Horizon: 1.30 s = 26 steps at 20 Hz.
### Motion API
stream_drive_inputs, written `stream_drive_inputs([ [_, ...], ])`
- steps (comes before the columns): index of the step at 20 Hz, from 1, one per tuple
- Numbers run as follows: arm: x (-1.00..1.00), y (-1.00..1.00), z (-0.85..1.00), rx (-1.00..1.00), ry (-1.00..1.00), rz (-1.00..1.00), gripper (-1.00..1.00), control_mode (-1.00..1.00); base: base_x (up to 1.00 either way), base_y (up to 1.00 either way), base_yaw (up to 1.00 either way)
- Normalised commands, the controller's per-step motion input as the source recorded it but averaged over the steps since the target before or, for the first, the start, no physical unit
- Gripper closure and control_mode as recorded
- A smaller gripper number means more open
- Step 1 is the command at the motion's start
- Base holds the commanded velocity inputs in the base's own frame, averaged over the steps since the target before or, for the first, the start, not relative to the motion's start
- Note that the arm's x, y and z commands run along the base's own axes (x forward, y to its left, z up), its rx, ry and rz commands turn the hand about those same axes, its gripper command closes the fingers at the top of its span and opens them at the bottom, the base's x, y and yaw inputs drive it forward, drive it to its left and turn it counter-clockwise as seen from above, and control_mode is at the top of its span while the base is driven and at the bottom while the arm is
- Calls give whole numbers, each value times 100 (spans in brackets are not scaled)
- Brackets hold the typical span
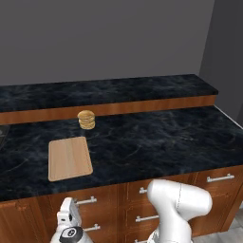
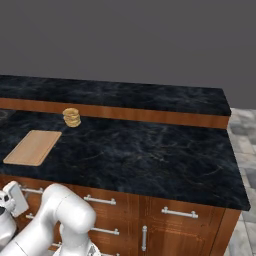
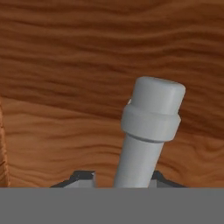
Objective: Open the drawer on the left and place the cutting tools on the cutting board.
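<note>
My gripper (image 3: 124, 178) sits tight against the wood drawer front (image 3: 65, 87), fingertips flanking its silver bar handle (image 3: 148, 131) at six o'clock; whether they clamp it, I cannot tell; cutting board (image 1: 70, 159) on counter (image 1: 156, 142)

Even, diffuse rendered lighting, no glare. The dark countertop (image 1: 142, 142) shows faint soft sheen; the cutting board (image 1: 70, 159) casts almost no shadow. Close ahead of the gripper (image 3: 124, 177), the handle (image 3: 148, 131) and wood grain appear slightly soft, enlarged.

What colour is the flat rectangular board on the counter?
Light tan wood: the flat rectangular cutting board shows best in the left base view.
</note>
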Motion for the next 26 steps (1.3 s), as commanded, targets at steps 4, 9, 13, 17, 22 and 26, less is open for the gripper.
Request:
stream_drive_inputs([
  [4, -70, 6, 0, 0, 0, 0, 100, -100, 0, 0, 0],
  [9, -100, 0, -1, 0, -3, 0, 100, -100, 0, 0, 0],
  [13, -100, 2, -1, 0, -3, 0, 100, -100, 0, 0, 0],
  [17, -100, 1, 0, 0, -1, 0, 100, -100, 0, 0, 0],
  [22, -99, 0, 0, 0, 0, 0, 100, -100, 0, 0, 0],
  [26, -100, 1, 0, 1, 0, 0, 100, -100, 0, 0, 0],
])
